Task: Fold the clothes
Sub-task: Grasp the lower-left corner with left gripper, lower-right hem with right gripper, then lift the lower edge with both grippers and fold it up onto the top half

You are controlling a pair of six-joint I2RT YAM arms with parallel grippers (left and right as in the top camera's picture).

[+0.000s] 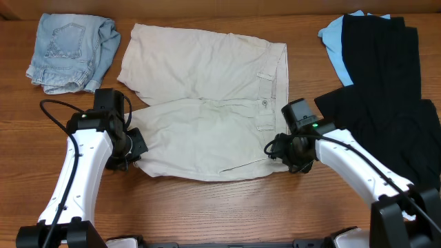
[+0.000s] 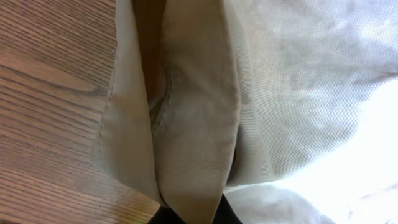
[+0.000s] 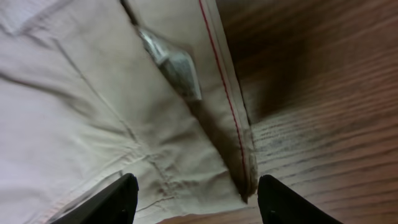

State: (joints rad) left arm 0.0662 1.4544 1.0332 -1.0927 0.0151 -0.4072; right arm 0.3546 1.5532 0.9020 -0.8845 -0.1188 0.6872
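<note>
The khaki shorts (image 1: 207,103) lie spread flat in the middle of the worktop (image 1: 227,213). At their robot-side leg hem, the left end effector (image 1: 136,147) is clamped on a fold of cloth. At their robot-side waistband corner, the right end effector (image 3: 198,202) stands apart, straddling the edge without gripping it. Lifting now risks a one-sided pull, so the waistband would drag and the fold would skew.

The fingers (image 3: 106,202) stand apart, flanking a waistband corner of the beige shorts (image 3: 74,112) on the wooden table (image 3: 323,93).
</note>
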